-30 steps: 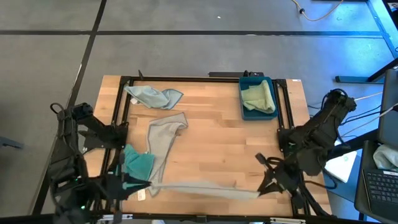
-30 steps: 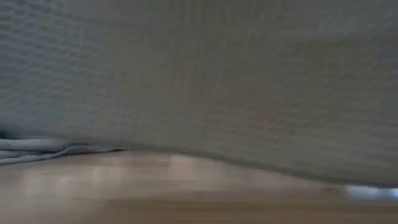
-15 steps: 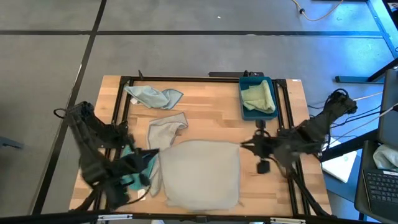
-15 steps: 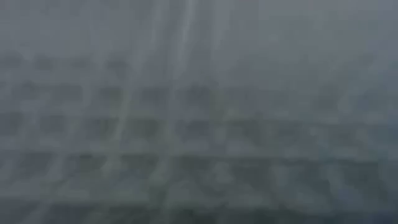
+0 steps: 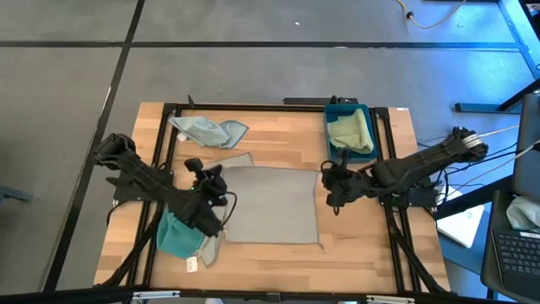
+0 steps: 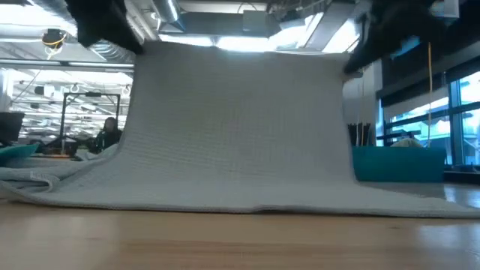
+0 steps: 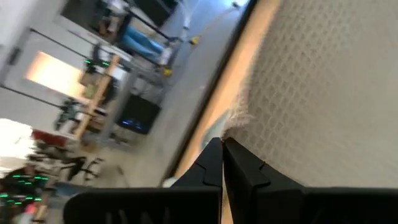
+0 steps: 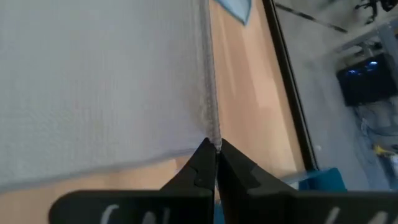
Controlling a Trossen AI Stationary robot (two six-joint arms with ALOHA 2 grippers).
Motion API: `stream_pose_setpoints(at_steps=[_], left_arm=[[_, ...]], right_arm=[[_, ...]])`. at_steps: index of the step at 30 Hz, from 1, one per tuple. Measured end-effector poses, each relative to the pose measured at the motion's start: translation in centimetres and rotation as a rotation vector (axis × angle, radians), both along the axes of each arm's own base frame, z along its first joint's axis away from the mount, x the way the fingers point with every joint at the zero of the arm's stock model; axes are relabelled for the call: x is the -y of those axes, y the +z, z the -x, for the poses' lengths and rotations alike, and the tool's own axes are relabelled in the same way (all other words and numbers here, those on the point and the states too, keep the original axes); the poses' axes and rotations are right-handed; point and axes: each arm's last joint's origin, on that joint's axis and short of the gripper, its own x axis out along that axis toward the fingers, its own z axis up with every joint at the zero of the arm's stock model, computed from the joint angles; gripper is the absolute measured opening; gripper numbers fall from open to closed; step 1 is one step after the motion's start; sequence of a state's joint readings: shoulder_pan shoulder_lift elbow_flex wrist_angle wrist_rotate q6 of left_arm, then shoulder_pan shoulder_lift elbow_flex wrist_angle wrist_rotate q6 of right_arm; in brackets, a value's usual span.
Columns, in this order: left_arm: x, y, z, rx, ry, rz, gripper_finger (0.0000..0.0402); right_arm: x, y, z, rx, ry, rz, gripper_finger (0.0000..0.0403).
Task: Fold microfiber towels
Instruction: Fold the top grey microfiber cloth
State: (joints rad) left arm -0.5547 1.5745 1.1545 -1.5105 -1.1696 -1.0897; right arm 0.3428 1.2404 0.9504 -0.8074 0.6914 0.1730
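At tabletop (image 5: 354, 215) centre, grey towel (image 5: 270, 205) held raised: left gripper (image 5: 213, 181) at nine o'clock, right gripper (image 5: 327, 179) at three, jaws pinching its corners.

A robotics lab or workshop with an industrial feel. A wooden table (image 5: 278, 262) framed by black metal rails (image 5: 253, 107) stands on a grey concrete floor (image 5: 253, 67) marked with dark lines. Beyond it, exposed ceiling ducts (image 6: 169, 11) and strip lights, more equipment racks (image 6: 75, 112) (one person (image 6: 105, 135) seated among them), and a laptop (image 5: 515, 245) nearby.
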Motion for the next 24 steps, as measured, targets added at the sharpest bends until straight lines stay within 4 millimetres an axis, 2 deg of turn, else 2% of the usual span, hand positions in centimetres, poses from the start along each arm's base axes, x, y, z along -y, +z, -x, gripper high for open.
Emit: stream_pose_setpoints(at_steps=[5, 9, 17, 24], left_arm=[[-1.4, -1.8, -0.5, -0.017, 0.022, -0.041, 0.0], [-0.8, -2.8, -0.9, -0.024, -0.004, 0.048, 0.0], [3.7, -3.4, -0.3, 0.038, -0.15, 0.266, 0.0], [7.2, -3.8, 0.8, 0.103, -0.261, 0.413, 0.0]], right_arm=[[1.1, -2.5, -0.2, -0.019, 0.014, 0.019, 0.0007], [0.7, -3.5, -0.3, -0.026, 0.09, -0.108, 0.0007], [-2.3, -3.7, 0.1, -0.056, 0.27, -0.48, 0.0007], [-4.5, -3.9, 0.4, -0.031, 0.333, -0.594, 0.0007]])
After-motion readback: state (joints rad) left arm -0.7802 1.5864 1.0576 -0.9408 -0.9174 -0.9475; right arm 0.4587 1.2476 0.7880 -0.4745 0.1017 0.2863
